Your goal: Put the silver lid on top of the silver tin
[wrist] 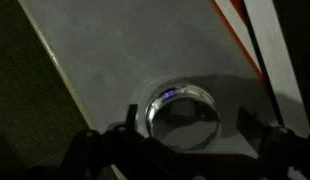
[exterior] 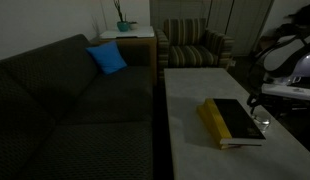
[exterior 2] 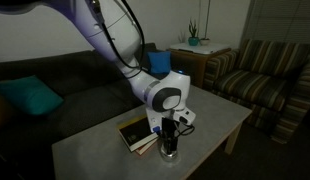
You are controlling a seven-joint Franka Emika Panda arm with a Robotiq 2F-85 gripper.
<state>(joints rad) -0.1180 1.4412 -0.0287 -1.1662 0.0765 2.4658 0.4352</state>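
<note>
Home living room: dark sofa (exterior: 65,100), blue cushion (exterior: 107,58), striped armchair (exterior: 195,45), potted plant (exterior: 122,20) on side table (exterior: 135,36), low table (exterior: 190,140).

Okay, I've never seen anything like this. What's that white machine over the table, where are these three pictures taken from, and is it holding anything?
That is a robot arm with a two-fingered hand at its end. Two pictures come from cameras standing in the room; the third from a camera on the wrist, looking down past the hand. On the grey table lie a black-and-yellow book and, beside it, a small round silver tin. The hand hangs right over the tin, fingers spread to either side, open and holding nothing. A flat silver lid seems to sit on the tin, but the dim picture leaves that unsure.
</note>
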